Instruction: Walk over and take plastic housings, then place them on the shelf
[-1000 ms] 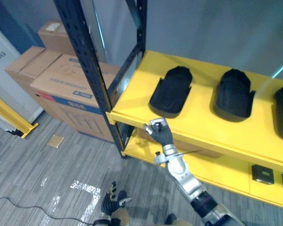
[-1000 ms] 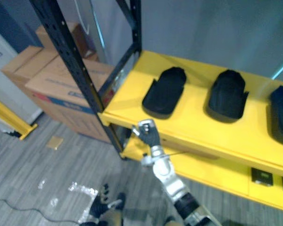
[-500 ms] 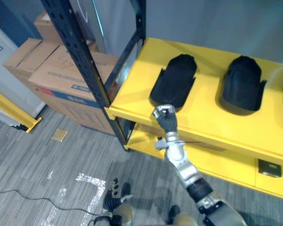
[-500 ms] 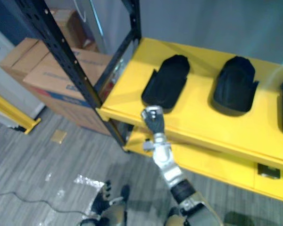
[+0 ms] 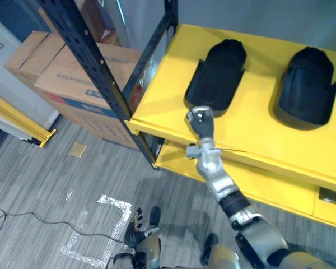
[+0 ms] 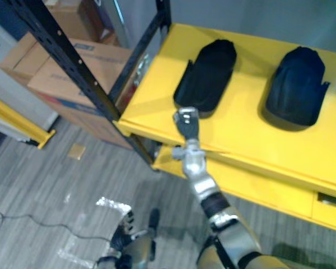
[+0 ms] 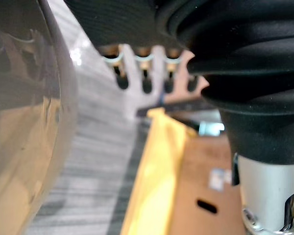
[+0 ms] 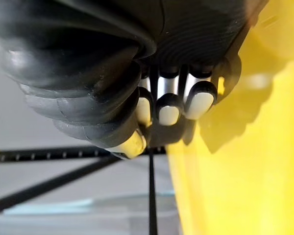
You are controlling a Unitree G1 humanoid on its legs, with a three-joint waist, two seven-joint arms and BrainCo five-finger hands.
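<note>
Two black plastic housings lie on the yellow top shelf (image 5: 257, 131): the left housing (image 5: 215, 75) and the right housing (image 5: 309, 84). My right hand (image 5: 200, 120) is raised over the shelf's front edge, just in front of the left housing's open end, apart from it. Its fingers (image 8: 169, 105) are curled into a fist with nothing in them. My left hand (image 5: 137, 227) hangs low over the floor, and its fingers (image 7: 147, 73) are straight and hold nothing.
A black perforated upright (image 5: 95, 73) stands at the shelf's left corner. Cardboard boxes (image 5: 56, 70) are stacked left of it, beside a yellow floor rail (image 5: 17, 120). A lower yellow shelf (image 5: 280, 193) holds a small dark box (image 5: 333, 195). White tape marks (image 5: 101, 230) lie on the grey floor.
The camera has drawn closer to the shelf. My right hand has moved forward over the shelf's front edge, close to the left housing.
</note>
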